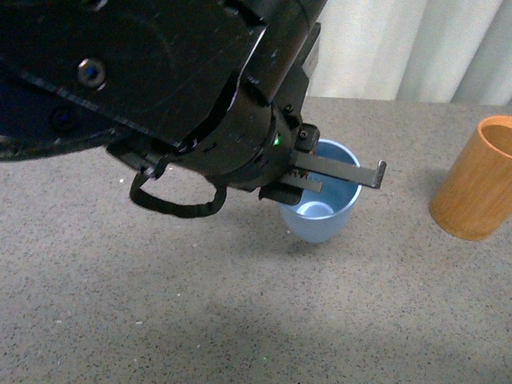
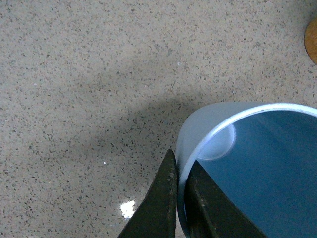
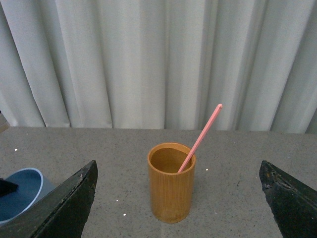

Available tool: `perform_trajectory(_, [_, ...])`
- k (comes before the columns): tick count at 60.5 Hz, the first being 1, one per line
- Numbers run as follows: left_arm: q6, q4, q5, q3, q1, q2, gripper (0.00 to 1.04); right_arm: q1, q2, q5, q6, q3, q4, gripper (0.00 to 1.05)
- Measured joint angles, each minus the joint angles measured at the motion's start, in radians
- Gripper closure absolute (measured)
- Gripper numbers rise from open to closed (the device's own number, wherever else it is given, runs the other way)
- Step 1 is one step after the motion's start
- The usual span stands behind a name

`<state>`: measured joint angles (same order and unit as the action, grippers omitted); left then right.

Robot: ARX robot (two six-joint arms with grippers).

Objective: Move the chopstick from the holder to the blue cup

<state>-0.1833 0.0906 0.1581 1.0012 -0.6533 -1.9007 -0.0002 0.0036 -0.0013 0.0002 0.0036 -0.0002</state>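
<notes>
Left pincer [image 1: 350,179] in the front view reaches from the big black arm to the light blue plastic cup [image 1: 318,214], one finger over its opening and one at the near wall. The cup is held tilted over the grey speckled desk [image 1: 240,304], well apart from the round orange-brown wooden holder [image 1: 478,180] at the right edge. Seen from the left wrist, the left pincer [image 2: 182,194] straddles the cup's rim [image 2: 247,111], one dark finger [image 2: 166,203] outside and one inside, closed on the wall. From the right wrist, the right pincer [image 3: 178,166] is spread wide and grips nothing. Between its fingers [image 3: 69,198] stands the holder [image 3: 171,193], with the slim pink chopstick [image 3: 200,139] leaning inside it, its top against the white pleated curtain [image 3: 124,59]. The cup [image 3: 20,191] is off to one side.
</notes>
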Motion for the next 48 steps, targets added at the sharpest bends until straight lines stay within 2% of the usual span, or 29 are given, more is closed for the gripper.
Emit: perform_trajectory(48, [0.006, 0.014, 0.03, -0.03, -0.003, -0.019, 1.01, 0.0, 0.0, 0.0, 0.0, 0.0, 0.0, 0.1])
